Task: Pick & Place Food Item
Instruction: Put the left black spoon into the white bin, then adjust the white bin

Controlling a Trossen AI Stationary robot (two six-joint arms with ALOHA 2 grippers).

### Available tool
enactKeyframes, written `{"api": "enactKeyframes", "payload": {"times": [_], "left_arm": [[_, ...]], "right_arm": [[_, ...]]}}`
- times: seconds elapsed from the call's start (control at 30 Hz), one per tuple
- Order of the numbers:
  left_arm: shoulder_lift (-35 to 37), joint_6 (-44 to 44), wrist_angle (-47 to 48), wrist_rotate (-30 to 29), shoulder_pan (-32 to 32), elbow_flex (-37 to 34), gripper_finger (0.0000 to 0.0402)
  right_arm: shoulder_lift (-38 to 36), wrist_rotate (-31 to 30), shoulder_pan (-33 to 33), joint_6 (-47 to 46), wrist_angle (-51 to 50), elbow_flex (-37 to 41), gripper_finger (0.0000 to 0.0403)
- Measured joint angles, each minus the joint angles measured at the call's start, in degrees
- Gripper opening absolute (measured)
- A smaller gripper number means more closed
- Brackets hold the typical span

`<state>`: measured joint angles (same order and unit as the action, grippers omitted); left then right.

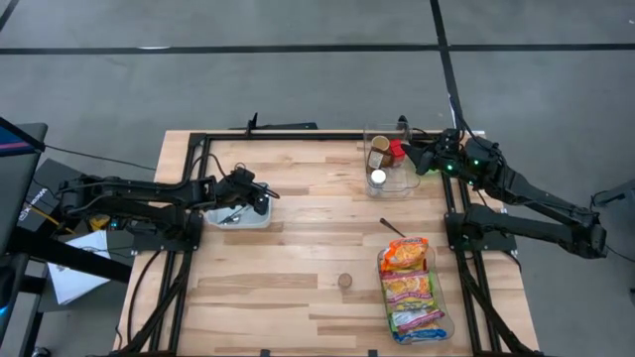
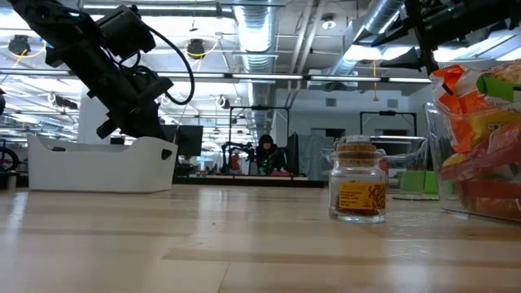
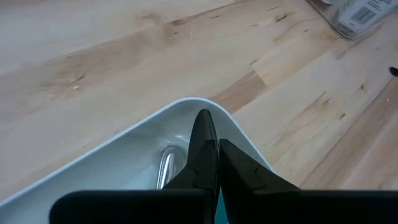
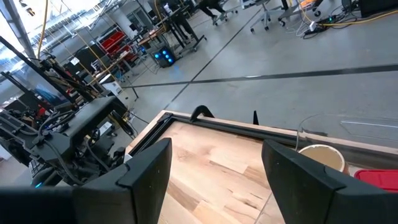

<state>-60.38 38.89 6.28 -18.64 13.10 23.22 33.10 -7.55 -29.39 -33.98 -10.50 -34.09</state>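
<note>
Near edge: clear bin (image 1: 445, 325) holding noodle packs (image 1: 409, 286). Small jar (image 1: 345, 281) stands alone on table (image 1: 298, 258), left of the packs. Mid-left: left gripper (image 1: 266, 195), fingers pressed together, holds nothing, over white tray (image 1: 213, 217). Far right: right gripper (image 1: 421, 157), fingers spread, holds nothing, beside clear box (image 1: 389, 182) of jars.

grey floor (image 1: 298, 89) (taped lines), ceiling ducts (image 2: 260, 32)
</note>
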Motion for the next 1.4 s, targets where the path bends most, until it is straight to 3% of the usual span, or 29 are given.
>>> {"api": "enactKeyframes", "payload": {"times": [0.4,0.93,1.07,1.27,1.4], "left_arm": [[0.0,-0.7,-1.7,1.2,0.0,0.0,0.0011],[0.0,-1.6,-2.6,2.1,-0.4,0.0,0.0098],[0.0,-1.5,-2.5,2.1,-0.9,0.0,0.0083],[0.0,-1.5,-3.5,4.6,-0.9,0.0,0.0010],[0.0,-1.5,-6.2,5.1,-1.2,0.0,0.0006]], "right_arm": [[0.0,0.0,0.0,0.0,0.0,0.0,0.0244],[0.0,0.0,0.0,0.1,0.0,0.0,0.0244],[0.0,0.0,0.0,0.3,0.0,0.0,0.0244],[0.0,0.0,0.0,0.5,0.0,0.0,0.0244],[0.0,0.1,0.0,1.0,-0.3,0.0,0.0244]]}}
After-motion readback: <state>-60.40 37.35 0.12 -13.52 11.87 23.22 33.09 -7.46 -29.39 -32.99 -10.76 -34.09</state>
